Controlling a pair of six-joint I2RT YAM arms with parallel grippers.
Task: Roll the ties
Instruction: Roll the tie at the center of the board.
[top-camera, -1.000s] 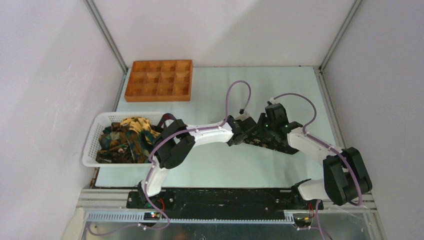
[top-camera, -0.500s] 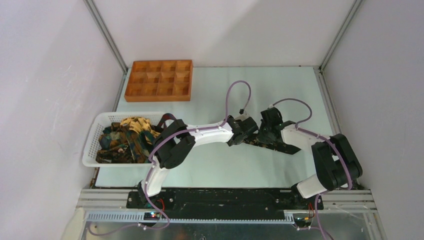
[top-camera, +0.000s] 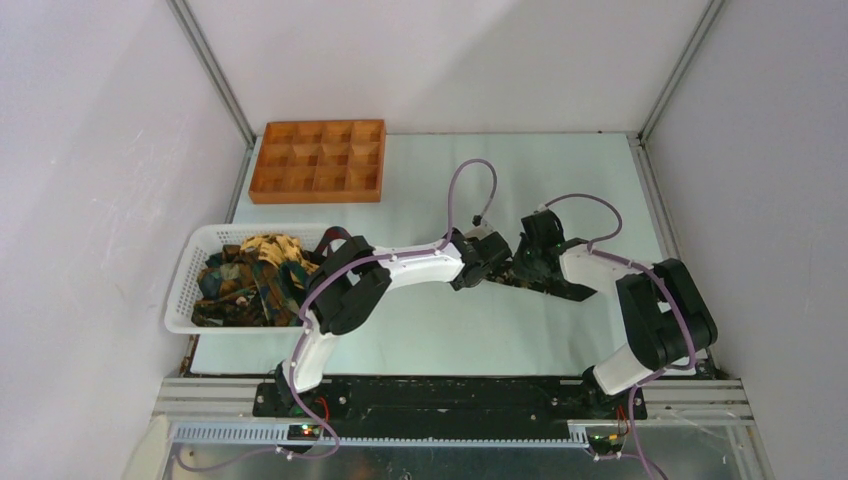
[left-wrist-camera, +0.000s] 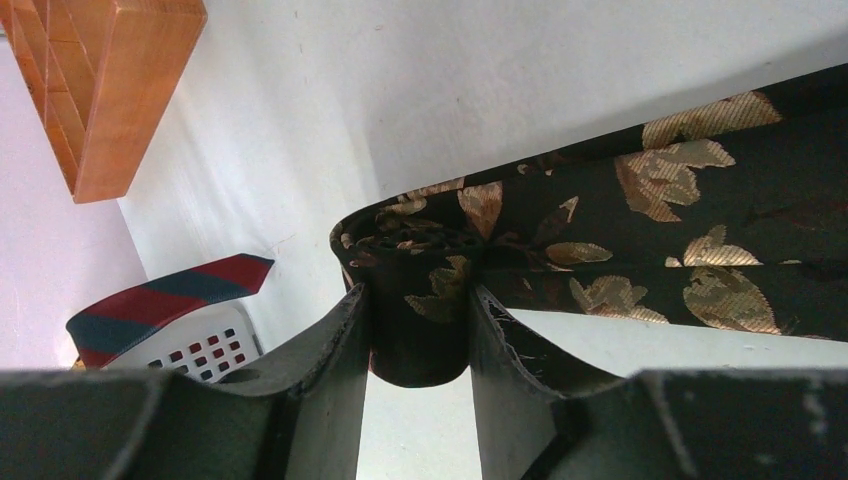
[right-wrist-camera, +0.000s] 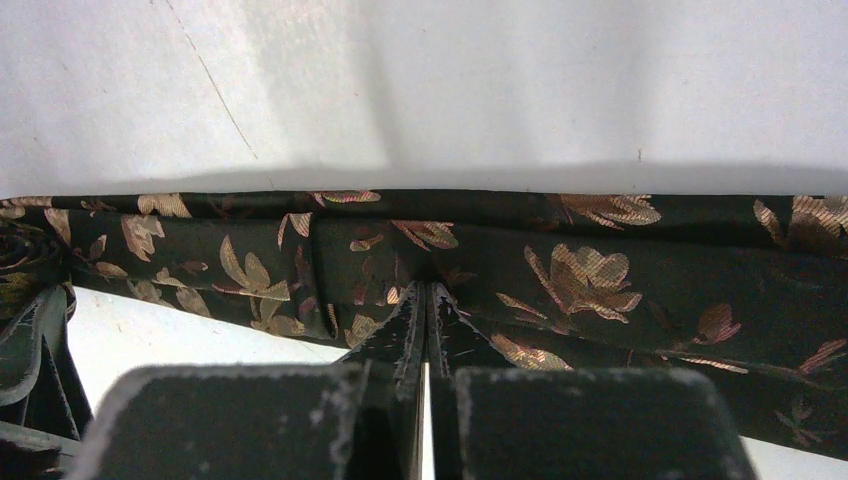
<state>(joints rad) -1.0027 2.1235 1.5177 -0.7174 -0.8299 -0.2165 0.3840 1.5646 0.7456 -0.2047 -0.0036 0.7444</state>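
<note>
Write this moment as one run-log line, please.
phase: rolling | left hand: shut on tie, rolled end | right hand: shut on tie, flat stretch | other ties: in basket

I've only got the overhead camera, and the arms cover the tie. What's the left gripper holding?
Observer: The left gripper is clamped on the rolled end of the tie, with the coil between its fingers.
Operator: And the right gripper?
Observer: The right gripper is shut, pinching the flat stretch further along.
Operator: Anything near the basket?
Observer: A red-and-teal striped tie drapes over the rim of the basket.
</note>
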